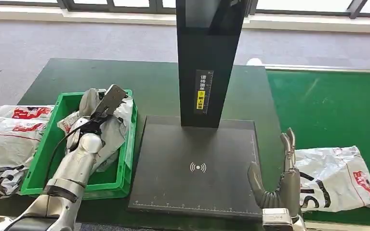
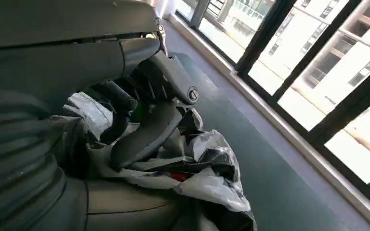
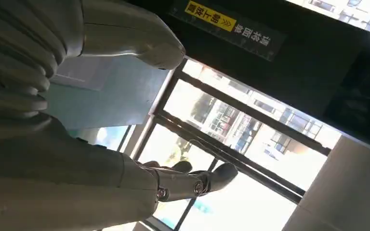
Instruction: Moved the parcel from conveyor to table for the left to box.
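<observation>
A crumpled grey-white parcel [image 1: 120,130] lies in the green box [image 1: 38,161] on the left of the table. My left hand [image 1: 107,103] is down in the box and grips this parcel. In the left wrist view the thumb and dark fingers [image 2: 166,79] close around folds of the parcel [image 2: 207,163]. My right hand [image 1: 282,173] stands upright at the table's right front with its fingers apart, holding nothing. It is just beside a second white parcel [image 1: 339,175] with red print lying on the green conveyor [image 1: 332,106]. The right hand [image 3: 77,159] points up toward the windows.
A black scanner column [image 1: 209,62] rises from a black base plate [image 1: 197,144] in the middle of the dark green table [image 1: 159,91]. More white parcels [image 1: 9,139] are heaped at the table's left edge, outside the box.
</observation>
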Controlling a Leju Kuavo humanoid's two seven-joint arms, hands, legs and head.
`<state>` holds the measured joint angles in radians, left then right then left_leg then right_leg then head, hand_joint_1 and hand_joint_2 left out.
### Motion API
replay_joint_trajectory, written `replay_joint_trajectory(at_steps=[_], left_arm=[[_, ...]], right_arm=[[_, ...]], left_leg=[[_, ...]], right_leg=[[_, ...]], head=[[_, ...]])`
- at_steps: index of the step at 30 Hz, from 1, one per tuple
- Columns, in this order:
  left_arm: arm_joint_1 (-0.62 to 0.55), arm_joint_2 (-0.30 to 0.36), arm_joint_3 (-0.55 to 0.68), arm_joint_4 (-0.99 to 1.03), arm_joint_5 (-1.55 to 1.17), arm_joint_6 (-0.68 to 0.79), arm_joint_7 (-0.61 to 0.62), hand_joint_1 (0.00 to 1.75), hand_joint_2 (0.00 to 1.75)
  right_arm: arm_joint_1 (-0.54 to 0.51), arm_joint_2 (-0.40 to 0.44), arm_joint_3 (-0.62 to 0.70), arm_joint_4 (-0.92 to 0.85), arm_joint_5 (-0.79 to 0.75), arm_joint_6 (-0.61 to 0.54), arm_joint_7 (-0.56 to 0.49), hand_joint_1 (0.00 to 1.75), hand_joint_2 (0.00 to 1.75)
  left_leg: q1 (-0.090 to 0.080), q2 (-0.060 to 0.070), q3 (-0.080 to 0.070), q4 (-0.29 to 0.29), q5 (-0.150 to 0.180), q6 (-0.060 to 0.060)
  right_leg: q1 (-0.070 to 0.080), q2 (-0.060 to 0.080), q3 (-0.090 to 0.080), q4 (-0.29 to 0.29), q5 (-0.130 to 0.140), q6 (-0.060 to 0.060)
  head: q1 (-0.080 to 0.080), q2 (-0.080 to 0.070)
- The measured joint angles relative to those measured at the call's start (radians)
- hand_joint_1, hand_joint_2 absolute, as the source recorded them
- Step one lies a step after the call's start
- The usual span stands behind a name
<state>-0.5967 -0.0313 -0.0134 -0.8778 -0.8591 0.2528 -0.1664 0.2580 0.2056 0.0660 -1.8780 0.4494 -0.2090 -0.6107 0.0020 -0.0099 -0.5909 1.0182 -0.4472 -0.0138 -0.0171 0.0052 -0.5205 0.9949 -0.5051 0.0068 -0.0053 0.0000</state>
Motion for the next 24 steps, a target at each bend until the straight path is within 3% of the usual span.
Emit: replay_joint_trajectory(at_steps=[13,24], left_arm=[[0.027,0.0,0.0,-0.076,0.024,0.167,0.013,0.0,0.0],[0.039,0.0,0.001,-0.101,0.086,0.21,-0.019,0.0,0.0]], right_arm=[[0.001,0.0,-0.001,0.0,0.0,-0.011,0.0,0.0,1.75],[0.003,0.0,-0.002,0.0,0.003,-0.013,-0.002,0.0,1.75]], left_leg=[[0.0,0.0,0.0,0.0,0.0,0.0],[0.0,0.0,0.0,0.0,0.0,0.0]], right_leg=[[0.0,0.0,0.0,0.0,0.0,0.0],[0.0,0.0,0.0,0.0,0.0,0.0]], head=[[0.0,0.0],[0.0,0.0]])
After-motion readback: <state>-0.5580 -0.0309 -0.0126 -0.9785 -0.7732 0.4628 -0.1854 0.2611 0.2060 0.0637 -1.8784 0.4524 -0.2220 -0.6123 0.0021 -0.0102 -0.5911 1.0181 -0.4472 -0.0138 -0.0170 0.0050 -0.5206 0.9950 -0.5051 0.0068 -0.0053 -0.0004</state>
